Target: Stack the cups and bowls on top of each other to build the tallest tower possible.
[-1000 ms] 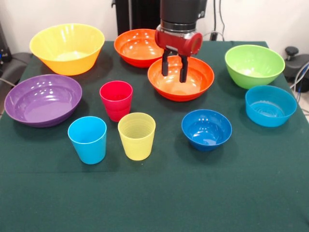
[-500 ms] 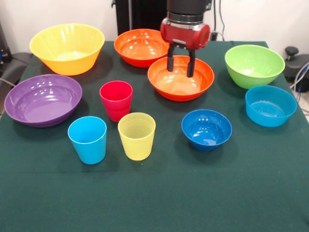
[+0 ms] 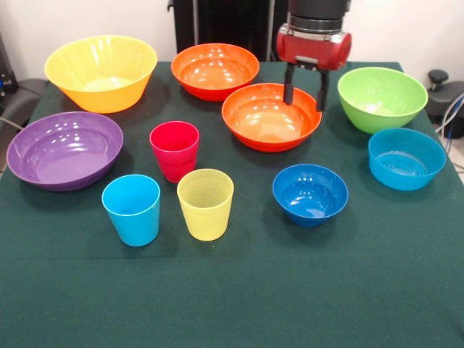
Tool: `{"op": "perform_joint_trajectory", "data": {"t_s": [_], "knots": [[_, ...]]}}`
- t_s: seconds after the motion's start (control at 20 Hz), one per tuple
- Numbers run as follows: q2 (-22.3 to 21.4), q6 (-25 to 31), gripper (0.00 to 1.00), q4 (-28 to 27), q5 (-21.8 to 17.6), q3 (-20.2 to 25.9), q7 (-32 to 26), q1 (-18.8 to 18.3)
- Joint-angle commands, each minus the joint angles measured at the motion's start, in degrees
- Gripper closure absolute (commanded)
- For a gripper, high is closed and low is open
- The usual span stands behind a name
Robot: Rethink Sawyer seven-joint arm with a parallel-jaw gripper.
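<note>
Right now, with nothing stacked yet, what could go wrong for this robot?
The open gripper hangs by the nearer orange bowl's rim; lowering there, it might clip it. The red cup, yellow cup and light blue cup stand close together, so grasping one could topple another.

No readable text, labels, brands, numbers or signs anywhere

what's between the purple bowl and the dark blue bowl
In the front view, the red cup, yellow cup and light blue cup stand between the purple bowl and the dark blue bowl; otherwise bare cloth.
</note>
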Motion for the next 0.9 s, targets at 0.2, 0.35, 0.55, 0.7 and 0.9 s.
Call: {"op": "perform_joint_trajectory", "data": {"t_s": [0.2, 0.35, 0.55, 0.7, 0.9], "knots": [[7.9, -0.1, 0.0, -5.0, 3.3, 1.5, 9.9, 4.0], [9.4, -1.3, 0.0, -6.2, 3.4, 1.2, 9.7, 4.5], [11.3, -1.9, 0.0, -8.2, 3.1, 0.8, 9.1, 4.8], [12.6, -2.0, 0.0, -10.4, 3.1, 0.2, 8.4, 5.3], [11.5, 0.9, 0.0, -11.4, 2.8, 0.5, 7.7, 4.7]]}}
